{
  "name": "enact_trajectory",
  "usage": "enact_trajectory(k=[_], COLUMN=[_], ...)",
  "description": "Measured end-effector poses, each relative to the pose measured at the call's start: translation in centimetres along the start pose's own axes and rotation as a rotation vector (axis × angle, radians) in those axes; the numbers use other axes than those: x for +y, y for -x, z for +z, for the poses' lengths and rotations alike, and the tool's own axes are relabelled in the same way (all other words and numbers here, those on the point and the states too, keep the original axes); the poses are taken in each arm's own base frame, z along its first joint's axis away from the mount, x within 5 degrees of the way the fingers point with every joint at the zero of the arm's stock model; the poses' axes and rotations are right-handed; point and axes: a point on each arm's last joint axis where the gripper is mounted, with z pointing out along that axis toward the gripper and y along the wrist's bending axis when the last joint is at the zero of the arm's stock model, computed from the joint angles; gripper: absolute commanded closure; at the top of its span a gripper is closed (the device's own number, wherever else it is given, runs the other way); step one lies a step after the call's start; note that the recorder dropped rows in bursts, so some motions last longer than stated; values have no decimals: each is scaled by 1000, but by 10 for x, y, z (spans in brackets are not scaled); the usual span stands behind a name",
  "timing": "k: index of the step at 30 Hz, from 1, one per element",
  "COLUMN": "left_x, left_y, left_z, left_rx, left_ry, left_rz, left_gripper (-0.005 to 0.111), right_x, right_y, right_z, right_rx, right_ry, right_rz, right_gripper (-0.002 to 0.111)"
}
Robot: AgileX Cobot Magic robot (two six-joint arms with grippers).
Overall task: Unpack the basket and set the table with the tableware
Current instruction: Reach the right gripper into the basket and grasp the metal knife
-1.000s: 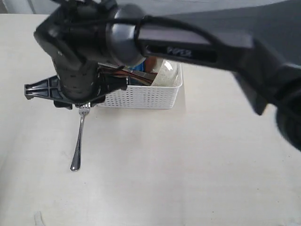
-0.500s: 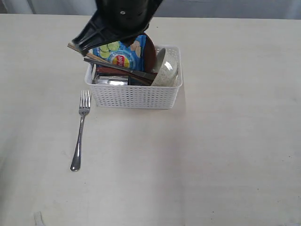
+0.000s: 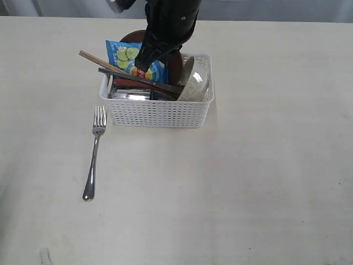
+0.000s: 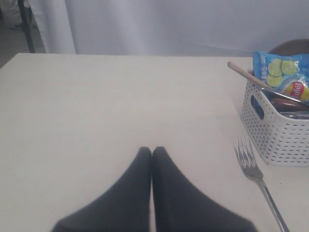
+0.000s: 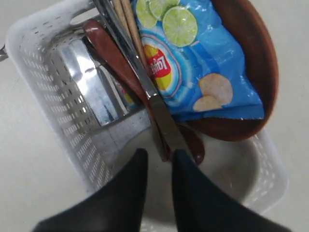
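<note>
On the counter (image 3: 265,182) the white basket (image 3: 160,113) sits near the far edge. The right claw (image 5: 158,157) is directly over it, jaws slightly parted in the air above the steel knife (image 5: 154,104), seemingly not clamping it. A blue chip bag (image 5: 193,63) reads Lay's. The fork (image 3: 94,157) lies toward the left edge, with the left claw (image 4: 152,153), closed and empty, nearby.

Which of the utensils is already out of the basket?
The steel fork, lying flat on the table just off the basket's corner. The knife, wooden spoon and chopsticks are all inside the basket.
</note>
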Motion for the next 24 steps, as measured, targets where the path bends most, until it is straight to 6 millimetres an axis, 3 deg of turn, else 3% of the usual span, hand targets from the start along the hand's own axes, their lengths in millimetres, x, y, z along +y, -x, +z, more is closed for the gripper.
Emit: enact_trajectory(k=[2, 9, 17, 24], left_x=[0, 0, 0, 0], left_y=[0, 0, 0, 0], left_z=[0, 0, 0, 0], left_rx=[0, 0, 0, 0], left_ry=[0, 0, 0, 0], left_rz=[0, 0, 0, 0], left_gripper=[107, 107, 107, 107], right_x=[0, 0, 1, 3], right_y=[1, 4, 6, 5], right_z=[11, 39, 51, 70], right_rx=[-3, -11, -25, -23], right_ry=[5, 3, 1, 9], right_rz=[-11, -85, -171, -194], right_gripper=[72, 73, 72, 62])
